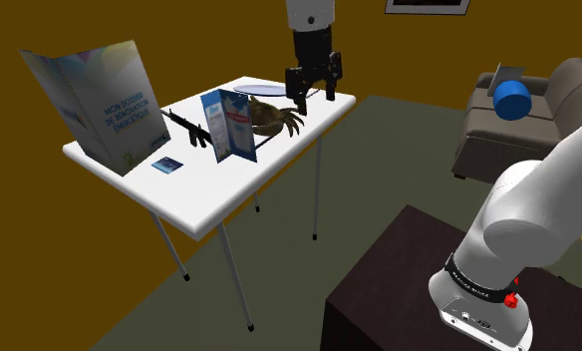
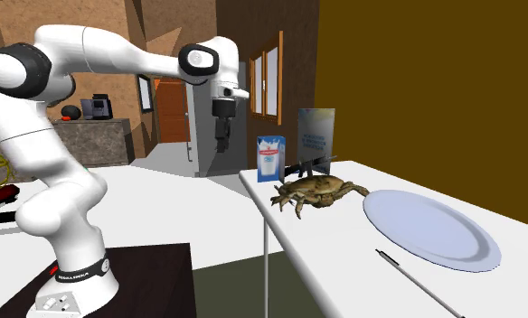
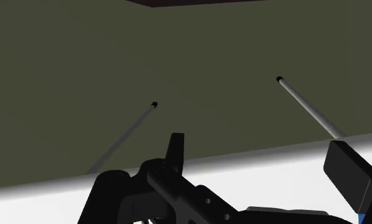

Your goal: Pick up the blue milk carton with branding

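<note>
Currently claw [image 1: 315,102] open, empty; milk carton [image 1: 227,125] stands near, toward shoulder view's left.

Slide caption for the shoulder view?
Open claw hangs near the white table, apart from the blue milk carton beside the crab.

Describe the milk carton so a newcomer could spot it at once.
Start at the white table. Near its middle, between the brown crab and the black rifle, stands the milk carton. It is the only upright blue-and-white box, much smaller than the printed folder.
</note>
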`<move>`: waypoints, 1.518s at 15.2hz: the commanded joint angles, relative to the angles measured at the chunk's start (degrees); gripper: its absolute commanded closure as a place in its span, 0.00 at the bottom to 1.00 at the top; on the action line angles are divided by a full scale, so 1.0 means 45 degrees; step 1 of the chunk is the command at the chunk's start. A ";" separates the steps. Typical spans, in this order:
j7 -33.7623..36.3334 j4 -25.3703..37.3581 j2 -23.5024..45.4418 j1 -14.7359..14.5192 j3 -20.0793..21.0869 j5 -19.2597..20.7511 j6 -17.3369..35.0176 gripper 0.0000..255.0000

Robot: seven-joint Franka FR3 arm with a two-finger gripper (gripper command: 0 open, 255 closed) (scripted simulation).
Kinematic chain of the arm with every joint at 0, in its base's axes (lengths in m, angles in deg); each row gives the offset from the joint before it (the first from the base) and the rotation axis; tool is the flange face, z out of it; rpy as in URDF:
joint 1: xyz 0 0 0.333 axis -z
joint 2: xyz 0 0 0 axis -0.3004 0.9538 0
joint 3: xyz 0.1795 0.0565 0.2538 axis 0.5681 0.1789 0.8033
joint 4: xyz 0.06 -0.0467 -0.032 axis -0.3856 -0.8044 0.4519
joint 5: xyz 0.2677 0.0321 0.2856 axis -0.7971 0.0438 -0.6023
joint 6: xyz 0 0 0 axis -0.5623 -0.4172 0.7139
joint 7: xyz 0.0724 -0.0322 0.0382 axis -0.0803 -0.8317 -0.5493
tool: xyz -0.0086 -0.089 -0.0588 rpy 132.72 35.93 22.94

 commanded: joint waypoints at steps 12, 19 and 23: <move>0.1614 0.7391 0.6154 -0.0926 0.1213 0.0470 -0.0580 0.00; 0.1766 0.7427 0.6779 -0.1084 0.1286 0.0566 0.0100 0.00; 0.1752 0.6801 0.6647 -0.1044 0.1275 0.0528 0.0599 0.00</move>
